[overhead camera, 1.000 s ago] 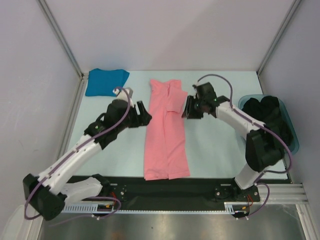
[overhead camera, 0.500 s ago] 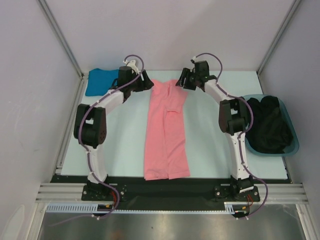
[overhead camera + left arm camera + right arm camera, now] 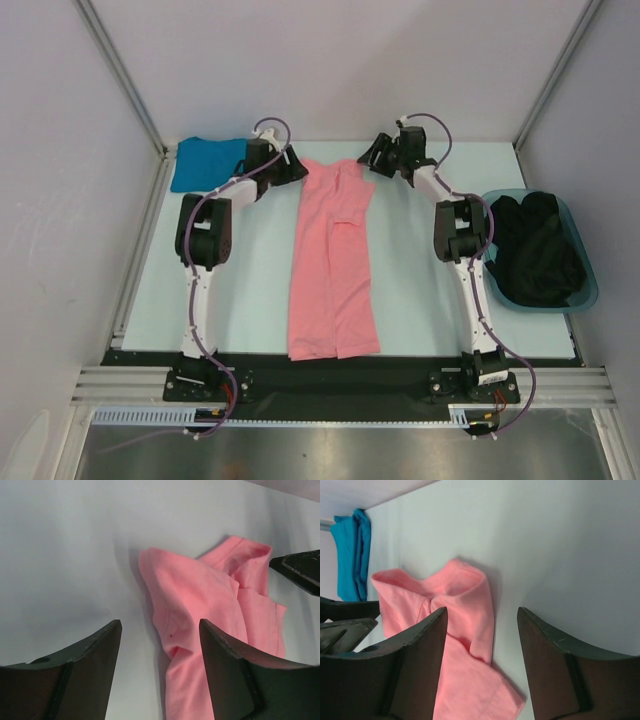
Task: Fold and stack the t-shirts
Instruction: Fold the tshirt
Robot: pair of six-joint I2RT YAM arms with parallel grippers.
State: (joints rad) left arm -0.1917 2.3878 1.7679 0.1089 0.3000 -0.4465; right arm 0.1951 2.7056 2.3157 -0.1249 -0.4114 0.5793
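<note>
**At the far end of the table: pink shirt half folded, both grippers open and empty**

At the table's (image 3: 430,290) middle lies the salmon-pink fabric t-shirt (image 3: 335,270), its sides turned in so that it forms a long narrow strip running from the far edge toward the arm bases. The bright teal-blue fabric t-shirt (image 3: 200,162) sits as a compact folded bundle in the far left corner, well apart from the pink one. My judgement: the blue shirt is done and the pink one has its lengthwise folds. The crosswise folds and placing it on the blue one are left.

The left gripper (image 3: 297,168) and right gripper (image 3: 372,158) flank the pink shirt's far end, one by each corner. Both have their fingers spread, with nothing clamped between them.

Only the top view shows the strip's full length, as well as the translucent teal plastic tub (image 3: 590,295) of dark clothing (image 3: 540,250) at the right. The wrist views show the far end close up. Between the left fingers (image 3: 90,670) lies one corner with overlapping layers, and between the right fingers (image 3: 555,670) the rounded far corner. Whether any fingertip touches cloth I cannot tell.
</note>
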